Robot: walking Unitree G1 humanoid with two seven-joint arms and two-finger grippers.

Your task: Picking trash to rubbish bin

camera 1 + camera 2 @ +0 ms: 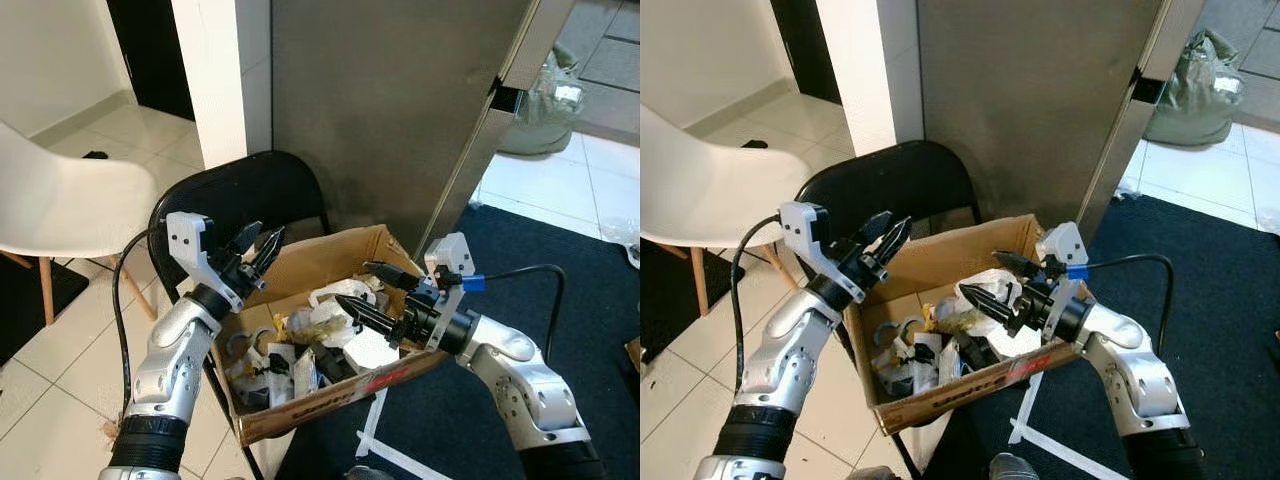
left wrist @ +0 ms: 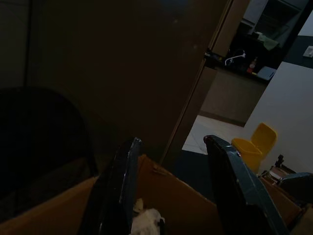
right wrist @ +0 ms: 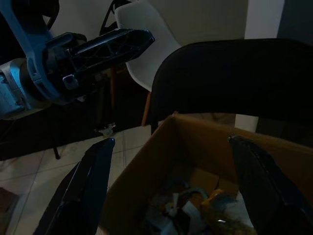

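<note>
Cardboard box (image 1: 330,400) on the black chair (image 1: 250,190) is the bin, full of crumpled paper, wrappers and tape bits (image 1: 325,320). Right hand (image 1: 365,290) spread open over the box's right side, just above the white wad. Left hand (image 1: 258,250) open, empty, over the box's back-left corner. Trash looks light, soft, crushable: pinch a raised fold, not the flat sheet.

An open brown cardboard box (image 1: 300,265) sits tilted on the black chair (image 1: 240,190), against its backrest. Inside the box lies mixed trash (image 1: 320,345): crumpled white and yellowish wrappers heaped toward its right side, dark scraps toward its front.
</note>
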